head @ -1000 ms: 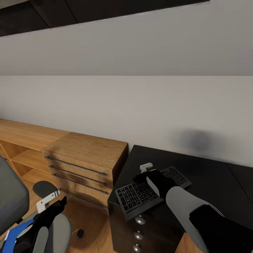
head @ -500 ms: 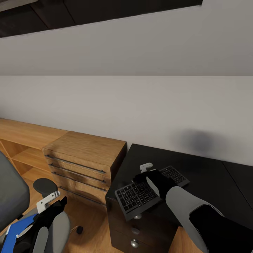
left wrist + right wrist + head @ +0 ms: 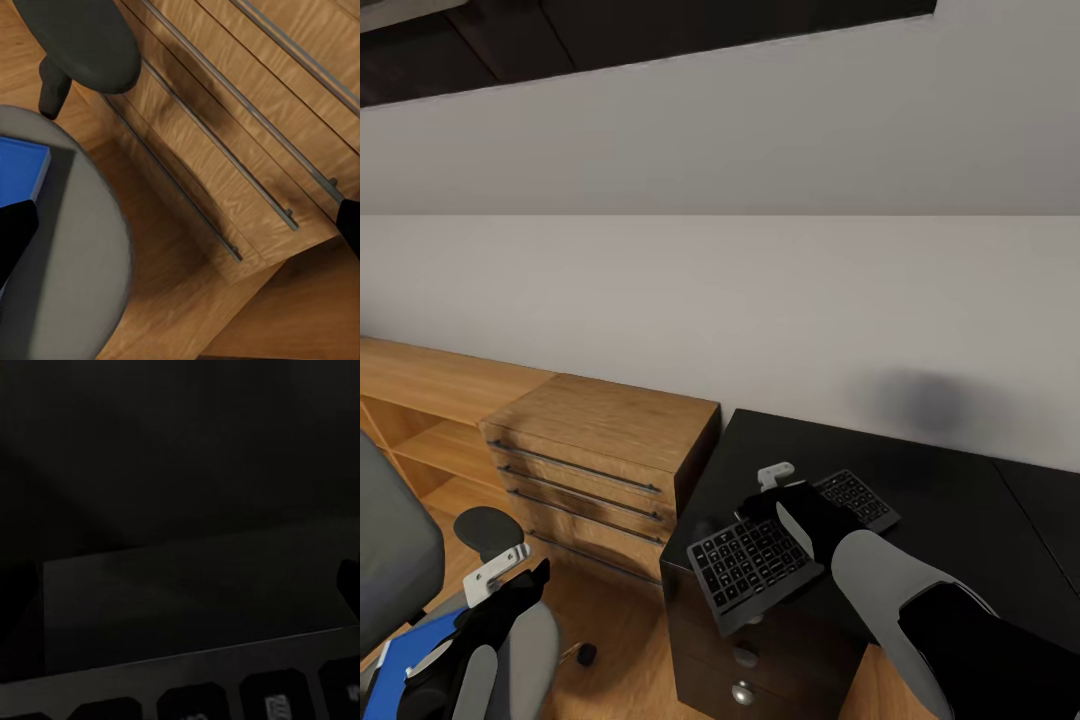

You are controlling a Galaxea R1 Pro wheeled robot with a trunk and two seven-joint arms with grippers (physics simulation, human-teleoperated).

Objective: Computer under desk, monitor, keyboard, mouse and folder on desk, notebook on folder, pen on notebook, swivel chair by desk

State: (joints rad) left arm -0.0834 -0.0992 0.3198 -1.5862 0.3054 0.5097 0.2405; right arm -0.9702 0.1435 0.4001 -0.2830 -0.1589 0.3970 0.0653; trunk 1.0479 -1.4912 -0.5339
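Home office — desk point(image 3: 960, 500) (keyboard point(image 3: 785, 545)), swivel chair point(image 3: 390, 560)

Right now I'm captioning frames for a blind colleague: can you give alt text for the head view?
The right end effector rests on a black keyboard overhanging the black desk's corner. Left of it stands a wooden chest; lower left, a blue folder lies on a grey chair.

My body, head cam: two arms, black + grey shells w/ white bits.

My right arm's big black upper shell sits near the cam, then a smooth light-grey forearm sleeve, then my black right gripper point(image 3: 765, 505) w/ a small white bracket on top. My left arm has a rounded grey forearm segment, a black wrist, and my black left gripper point(image 3: 530, 580) carrying a white bracket w/ tiny dark screw dots.
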